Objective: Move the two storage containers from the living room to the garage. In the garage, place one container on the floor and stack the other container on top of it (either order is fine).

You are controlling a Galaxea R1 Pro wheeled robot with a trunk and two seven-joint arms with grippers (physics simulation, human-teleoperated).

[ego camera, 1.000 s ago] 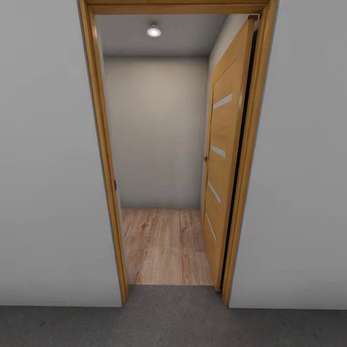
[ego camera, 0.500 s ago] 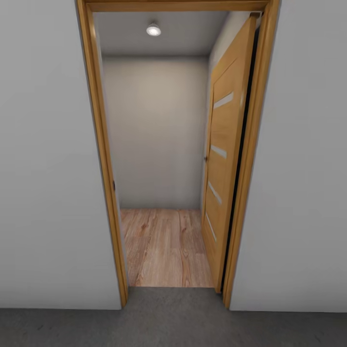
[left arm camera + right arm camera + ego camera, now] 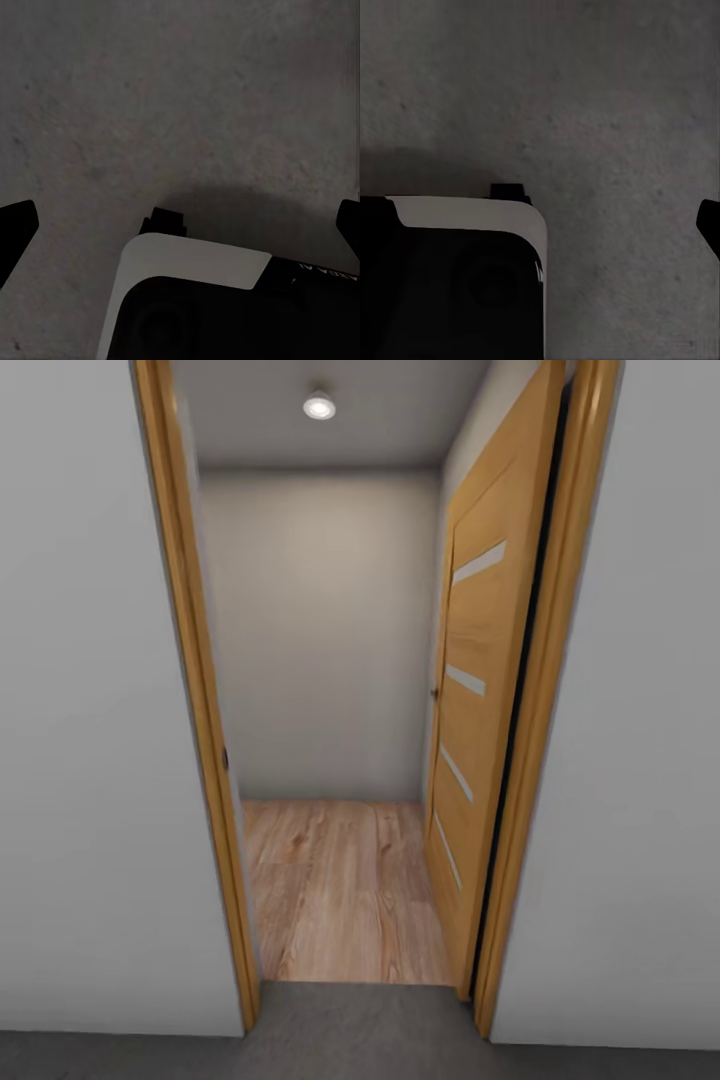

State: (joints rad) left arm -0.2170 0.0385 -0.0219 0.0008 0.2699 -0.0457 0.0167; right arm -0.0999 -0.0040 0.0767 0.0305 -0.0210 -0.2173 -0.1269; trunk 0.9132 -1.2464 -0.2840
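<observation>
step: transit, robot on dark concrete floor facing open door | containers: none seen | left gripper wide open, empty; right gripper: can't tell | next: drive through doorway onto wood floor

Head view, change record: the camera is advancing toward the doorway, so the whole picture is shifting, not the things in it.

- Wooden door frame: its posts are spreading toward the picture's edges; the top bar is leaving the picture.
- Open wooden door: showing larger and reaching higher.
- Ceiling lamp: sitting slightly higher.
- Wood-plank floor beyond the threshold: its near edge is sliding lower.
- Dark grey concrete floor: its visible strip is narrowing.
</observation>
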